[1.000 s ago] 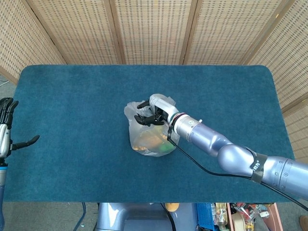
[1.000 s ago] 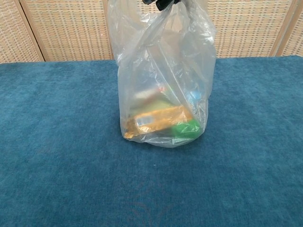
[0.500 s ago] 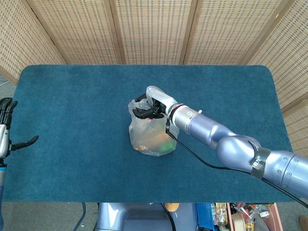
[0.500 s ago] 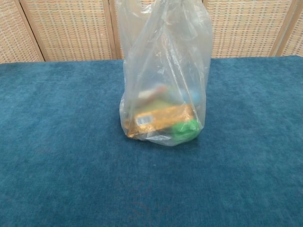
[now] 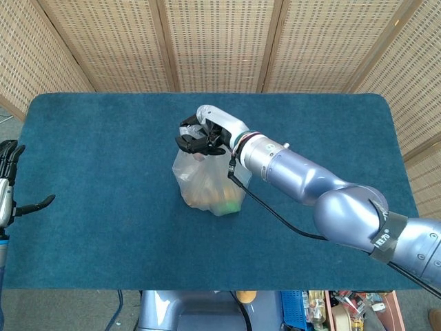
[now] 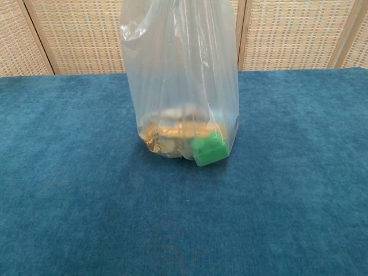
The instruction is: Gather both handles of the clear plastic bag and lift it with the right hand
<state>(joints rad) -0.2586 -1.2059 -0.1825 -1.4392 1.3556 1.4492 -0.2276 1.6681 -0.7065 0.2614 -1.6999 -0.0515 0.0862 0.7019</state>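
Note:
The clear plastic bag [image 5: 207, 183] hangs stretched tall, its top bunched in my right hand [image 5: 203, 136], which grips the gathered handles above the table's middle. In the chest view the bag [image 6: 181, 80] fills the centre and runs up out of frame, so the hand is hidden there. A green block [image 6: 208, 150] and golden packets [image 6: 167, 135] weigh down its bottom, which sits at or just above the blue cloth; I cannot tell which. My left hand [image 5: 8, 181] hovers at the table's far left edge, fingers spread, holding nothing.
The blue cloth table [image 5: 103, 158] spreads wide around the bag. Woven wicker screens [image 5: 220, 41] stand behind it. Bins of clutter [image 5: 344, 310] sit on the floor past the near right edge.
My right hand has risen and shifted left and away with the handles. The bag has pulled taut and taller, and its contents have slid together at the bottom. The left hand stayed put.

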